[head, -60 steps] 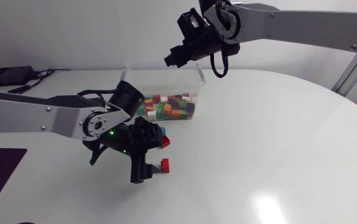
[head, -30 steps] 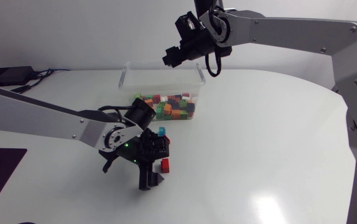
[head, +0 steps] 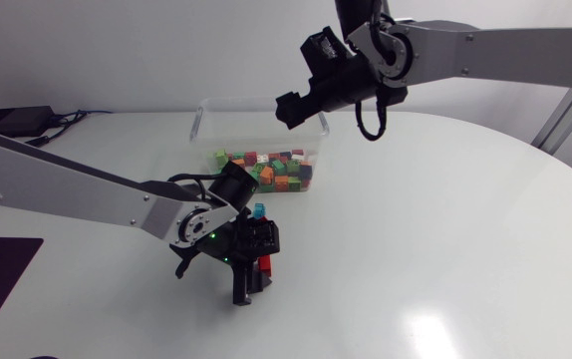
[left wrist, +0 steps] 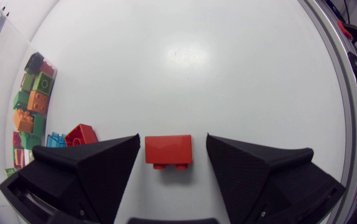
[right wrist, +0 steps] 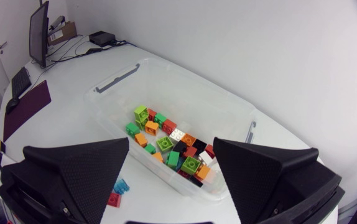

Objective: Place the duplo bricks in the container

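- Lowering to the table over the last second, the left gripper [head: 252, 271] came to straddle the red duplo brick [left wrist: 168, 151], which had lain beside its fingers. The right gripper [head: 288, 108] drifted a little along the far rim of the clear container [head: 256, 102].
- That red brick lay on the table in front of the container, a short way from its near wall. It sat between the left fingers with a gap on each side, so the jaws were spread wide and held nothing.
- A light-blue brick [left wrist: 55, 139] and a second red brick [left wrist: 81, 134] sat nearer the container, just beside one left finger.
- Above the container, the right gripper hung with its fingers wide apart and empty.
- To grip well, the left fingers needed to close evenly on the brick's two side faces, centred so neither pushed it first. They also had to stay clear of the neighbouring red brick, and the lift had to clear the container's wall.
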